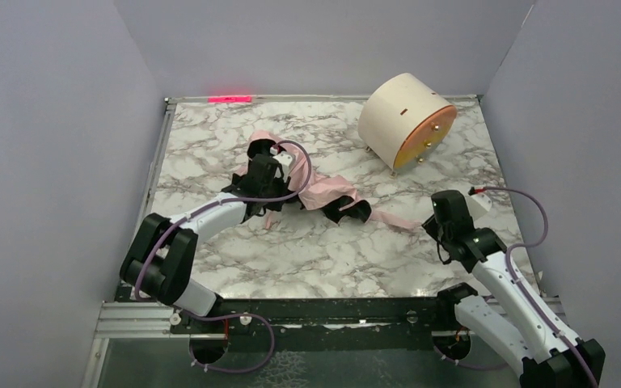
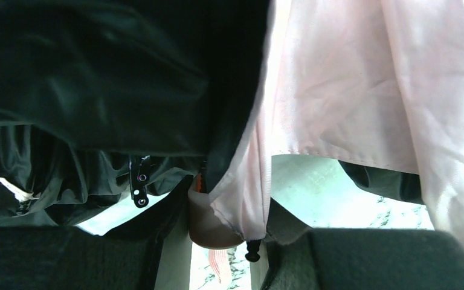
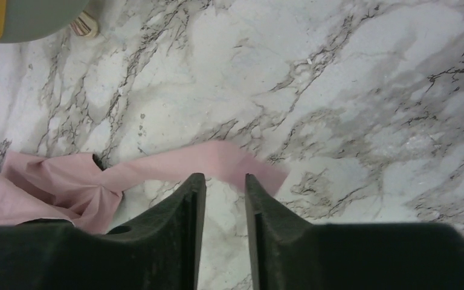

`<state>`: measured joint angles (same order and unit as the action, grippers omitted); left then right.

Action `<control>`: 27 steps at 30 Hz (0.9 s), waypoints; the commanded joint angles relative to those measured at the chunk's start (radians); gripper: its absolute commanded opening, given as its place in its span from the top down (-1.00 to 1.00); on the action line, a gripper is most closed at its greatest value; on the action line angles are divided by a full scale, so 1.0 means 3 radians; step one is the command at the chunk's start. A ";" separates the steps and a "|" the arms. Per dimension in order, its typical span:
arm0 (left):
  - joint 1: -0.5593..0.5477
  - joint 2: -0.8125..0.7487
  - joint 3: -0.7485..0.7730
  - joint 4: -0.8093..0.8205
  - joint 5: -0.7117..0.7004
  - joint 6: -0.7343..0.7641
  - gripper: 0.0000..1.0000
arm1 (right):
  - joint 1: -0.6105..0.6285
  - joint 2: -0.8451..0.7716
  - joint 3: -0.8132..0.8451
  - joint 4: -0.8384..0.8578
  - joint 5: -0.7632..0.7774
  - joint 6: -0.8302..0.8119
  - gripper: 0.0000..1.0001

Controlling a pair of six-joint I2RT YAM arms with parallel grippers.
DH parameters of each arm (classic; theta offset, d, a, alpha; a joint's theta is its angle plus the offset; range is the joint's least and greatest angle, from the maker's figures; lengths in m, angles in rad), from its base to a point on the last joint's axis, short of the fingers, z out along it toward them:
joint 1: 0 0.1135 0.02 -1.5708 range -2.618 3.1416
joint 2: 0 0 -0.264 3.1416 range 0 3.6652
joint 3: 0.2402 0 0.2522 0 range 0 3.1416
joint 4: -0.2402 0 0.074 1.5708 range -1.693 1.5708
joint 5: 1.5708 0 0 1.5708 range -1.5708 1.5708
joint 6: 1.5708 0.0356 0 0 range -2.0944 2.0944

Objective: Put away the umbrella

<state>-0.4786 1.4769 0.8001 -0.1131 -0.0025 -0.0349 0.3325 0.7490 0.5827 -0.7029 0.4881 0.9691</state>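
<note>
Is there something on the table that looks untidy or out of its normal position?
Yes. The umbrella lies crumpled mid-table, its pink fabric loose and twisted instead of folded, and its strap trails flat to the right. The drum at the back looks normal.

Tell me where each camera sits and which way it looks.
Top external: above and behind the arms, looking down on the marble table; left gripper and right gripper show.
Left wrist: on the left arm, pressed close against the umbrella; its own fingers along the bottom.
Right wrist: on the right arm, looking down at the table; its fingers near the pink strap.
Shared: top and right wrist both show the cream drum.
</note>
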 commanded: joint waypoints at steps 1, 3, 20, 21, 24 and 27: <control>0.0020 0.0073 0.0202 0.0193 0.0321 0.0057 1.00 | -0.0014 0.0034 0.0204 0.0067 -0.0068 -0.0264 0.24; 0.0020 0.0080 0.0214 0.0195 0.0329 0.0037 1.00 | -0.0010 0.0004 0.0312 0.0105 -0.0128 -0.0431 0.17; 0.0020 0.0201 0.0294 0.0119 0.0248 -0.0154 1.00 | 0.0928 0.0138 -0.0005 0.1005 -0.1542 -0.0922 0.86; 0.0020 0.0201 0.0294 0.0124 0.0257 -0.0160 1.00 | 0.1168 0.0236 -0.0013 0.1048 -0.1363 -0.0856 0.88; 0.0020 0.0211 0.0293 0.0126 0.0285 -0.0173 1.00 | 0.1718 0.0717 0.0028 0.1161 -0.0921 -0.0682 0.89; 0.0020 0.0197 0.0267 0.0140 0.0317 -0.0158 1.00 | 0.1794 0.1241 0.0070 0.1381 -0.0837 -0.0601 0.94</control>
<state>-0.4778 1.5394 0.8555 -0.1143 0.0555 -0.0704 0.8394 0.9722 0.5888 -0.3798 0.1020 0.7238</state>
